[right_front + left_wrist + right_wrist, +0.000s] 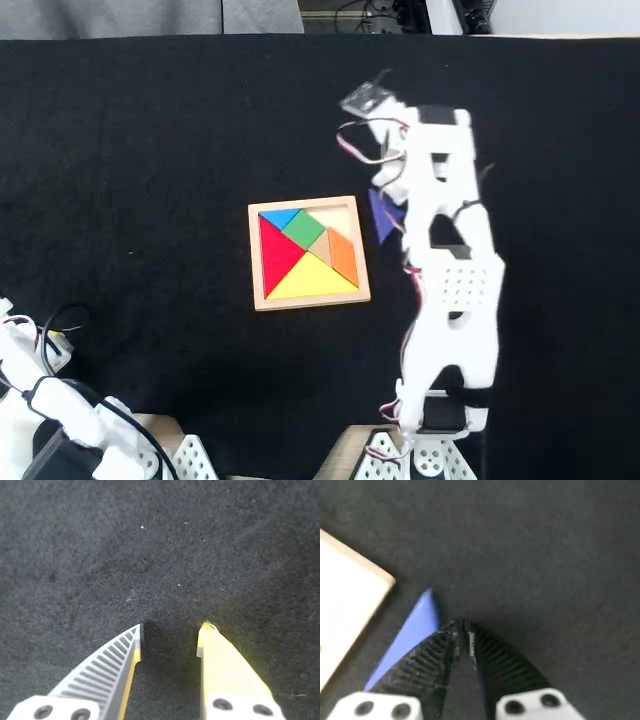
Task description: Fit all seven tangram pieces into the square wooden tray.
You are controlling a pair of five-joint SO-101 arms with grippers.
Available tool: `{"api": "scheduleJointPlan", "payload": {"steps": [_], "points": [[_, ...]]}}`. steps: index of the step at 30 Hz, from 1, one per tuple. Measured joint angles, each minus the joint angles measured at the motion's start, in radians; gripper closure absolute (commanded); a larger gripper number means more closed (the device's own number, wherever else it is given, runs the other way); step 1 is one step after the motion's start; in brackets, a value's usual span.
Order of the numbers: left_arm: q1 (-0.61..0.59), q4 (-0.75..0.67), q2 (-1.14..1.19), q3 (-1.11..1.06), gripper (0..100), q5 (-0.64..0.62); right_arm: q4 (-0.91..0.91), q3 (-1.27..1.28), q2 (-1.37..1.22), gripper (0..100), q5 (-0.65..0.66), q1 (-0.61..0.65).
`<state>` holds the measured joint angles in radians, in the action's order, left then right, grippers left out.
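Note:
The square wooden tray (254, 262) lies mid-table and holds red, yellow, green, blue, orange and tan pieces, with bare wood in its far right corner. A purple-blue triangle (382, 215) lies on the black cloth just right of the tray. My right gripper (463, 628) is down at this triangle (412, 630), fingers shut with nothing between them, the piece lying against the outer side of one finger. A corner of the tray (350, 595) shows close by. My left gripper (170, 635) stands open over bare cloth, at the near left of the table (45, 400).
Black cloth covers the whole table. The white right arm (450, 280) stretches along the tray's right side. Loose cables (365, 135) hang by its wrist. Arm bases stand at the near edge.

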<state>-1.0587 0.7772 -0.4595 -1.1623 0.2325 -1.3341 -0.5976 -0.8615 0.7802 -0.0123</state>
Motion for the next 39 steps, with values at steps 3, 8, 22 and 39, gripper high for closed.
{"api": "scheduleJointPlan", "payload": {"steps": [3, 8, 22, 39], "points": [[0.000, 0.000, 0.003, 0.000, 81, 0.000, -0.003, -0.049, -0.035, 98.4, 0.000, 0.011], [0.000, 0.000, 0.003, 0.000, 81, 0.000, -0.080, -0.138, -0.060, 98.4, 0.000, 0.018], [0.000, 0.000, 0.003, 0.000, 81, 0.000, -0.396, -0.563, -0.061, 98.8, -0.226, 0.014], [0.000, 0.000, 0.003, 0.000, 81, 0.000, -0.396, -0.330, 0.172, 98.8, -0.295, -0.032]]}}
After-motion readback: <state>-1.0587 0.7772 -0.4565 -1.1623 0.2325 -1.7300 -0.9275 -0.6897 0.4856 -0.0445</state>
